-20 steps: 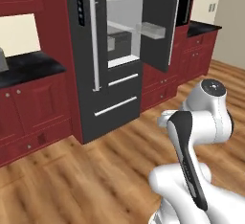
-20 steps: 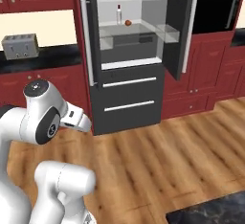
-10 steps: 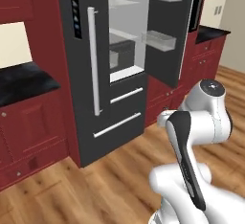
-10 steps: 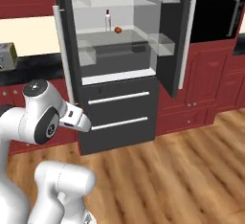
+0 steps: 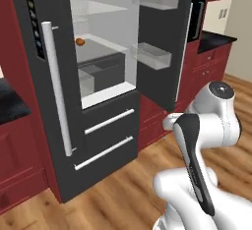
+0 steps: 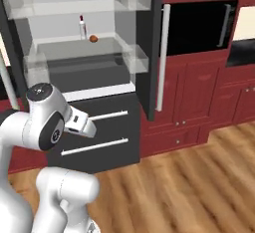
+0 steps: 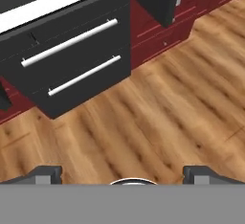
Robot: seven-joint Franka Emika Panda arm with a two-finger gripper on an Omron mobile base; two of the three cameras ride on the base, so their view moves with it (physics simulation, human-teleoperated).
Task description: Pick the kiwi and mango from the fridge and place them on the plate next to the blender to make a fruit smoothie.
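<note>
The fridge [image 5: 106, 126] stands open ahead, its right door [image 6: 148, 48] swung out. On a glass shelf inside lies the small orange-red mango [image 5: 79, 41] [image 6: 93, 38]. The kiwi is out of view, and so are the plate and the blender. My gripper [image 7: 122, 174] is open, its dark fingertips [image 7: 48, 173] wide apart with nothing between them. It hangs low and points down at the wood floor in front of the fridge's two dark drawers [image 7: 72, 50]. The arm [image 5: 197, 145] is folded close to the base, well short of the shelves.
A red-capped clear bottle [image 6: 82, 27] stands just left of the mango. The long bar handle [image 5: 56, 91] runs down the open left door. Red cupboards and a built-in black oven [image 6: 196, 28] flank the fridge on the right. Wood floor [image 7: 158, 122] lies before the drawers.
The whole picture has shifted and the fridge looms larger and nearer: the base has driven toward it. The arm keeps its folded pose and the gripper stays open.
</note>
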